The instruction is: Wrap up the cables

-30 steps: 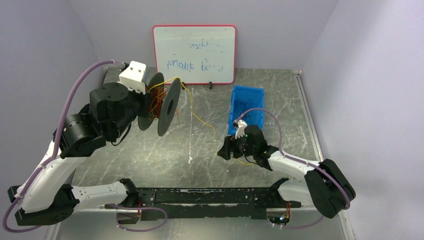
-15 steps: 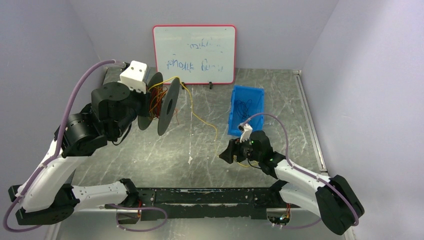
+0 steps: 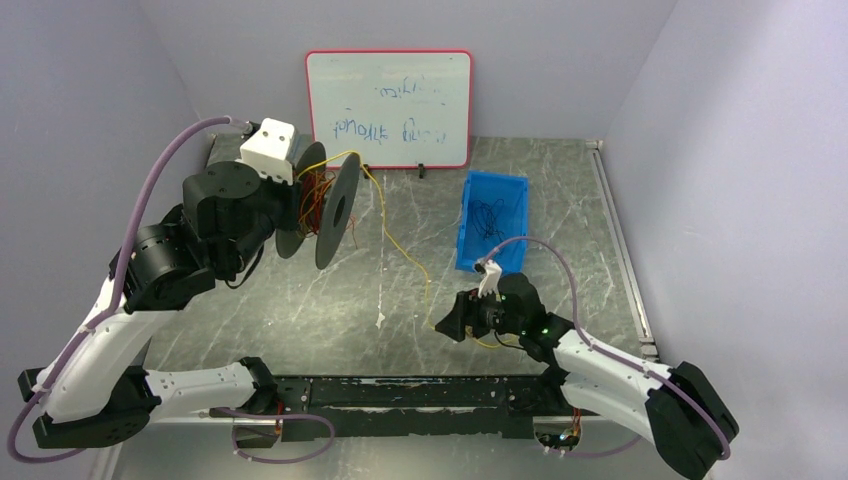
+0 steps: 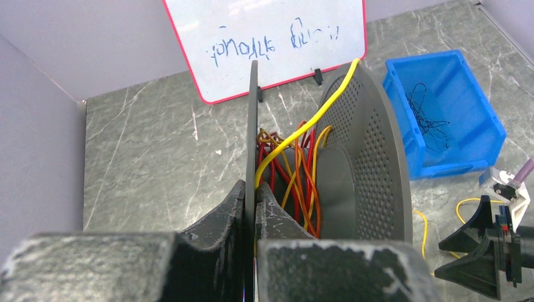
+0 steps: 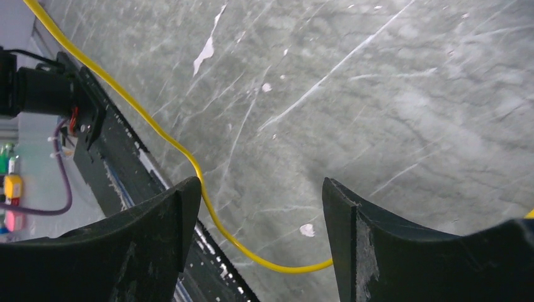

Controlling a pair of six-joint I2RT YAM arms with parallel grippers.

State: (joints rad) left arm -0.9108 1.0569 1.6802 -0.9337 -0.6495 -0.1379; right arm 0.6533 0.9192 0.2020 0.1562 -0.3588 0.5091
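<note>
Low over table [image 5: 390, 88], R tool [image 5: 258, 184] open.

White-and-black arms [image 3: 100, 345] trail purple hoses [image 3: 200, 123], ending in black jaws.

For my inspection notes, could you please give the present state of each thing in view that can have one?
Spool: held on edge, partly wound.
Yellow cable: one end wound on spool, rest trailing slack.
Left fingers: shut on spool flange.
Right fingers: open, astride yellow cable, not gripping.
Blue bin: open, thin dark wires inside.
Whiteboard: upright, written on.
</note>
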